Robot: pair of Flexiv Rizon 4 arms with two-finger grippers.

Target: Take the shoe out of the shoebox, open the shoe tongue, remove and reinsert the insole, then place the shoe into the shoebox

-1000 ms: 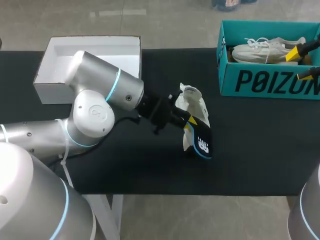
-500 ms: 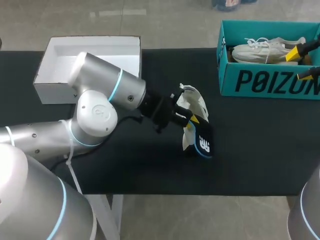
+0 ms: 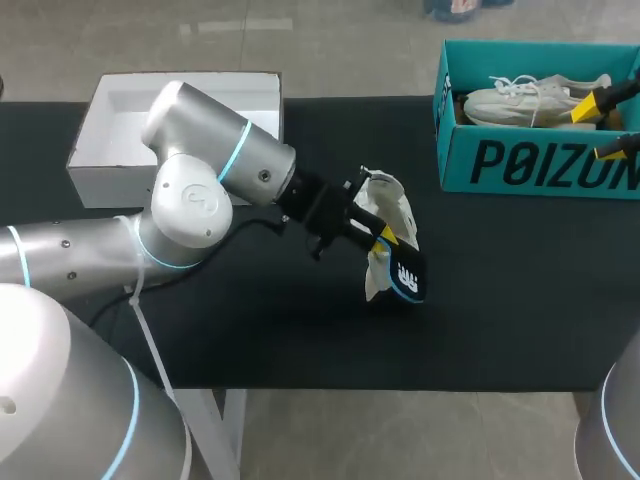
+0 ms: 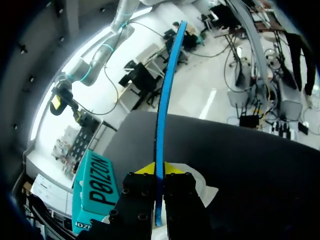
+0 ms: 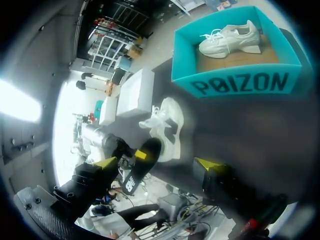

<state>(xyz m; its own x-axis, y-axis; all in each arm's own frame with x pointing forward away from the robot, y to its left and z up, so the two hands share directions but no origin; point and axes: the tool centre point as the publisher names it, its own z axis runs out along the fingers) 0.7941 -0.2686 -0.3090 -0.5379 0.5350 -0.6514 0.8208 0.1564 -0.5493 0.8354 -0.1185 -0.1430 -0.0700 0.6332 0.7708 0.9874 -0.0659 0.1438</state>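
Head view: left gripper [image 3: 382, 238] is clamped on the insole [image 3: 408, 280], w/ the insole hanging down just right of and nearer than the white shoe [image 3: 390, 205]. The shoe lies mid-table [image 3: 500, 300], well apart from the teal shoebox [image 3: 530, 160] at far right. Insole looks out of the shoe, so I judge reinsertion is the step in hand. To do it well: line the insole's long axis up w/ the shoe, feed one end into the opening at a shallow angle, and keep the grip until it seats flat. Bringing the right gripper [image 3: 598, 128], now off by the shoebox, over to pin the shoe would help, since a light shoe will prob. slide. Can't tell if the tongue is open, or which end of the shoe is the toe. A second shoe [image 3: 520, 100] sits in the shoebox; a white box [image 3: 180, 110] is far left.

Left wrist view: insole shows edge-on only, as a thin blue line pinched between both fingers. Shoe opening is hidden under the gripper body.

Right wrist view: fingers stand wide apart w/ nothing between them. Shoe, insole & left gripper are ahead, small and partly overlapping, so the gap between insole and shoe can't be read.
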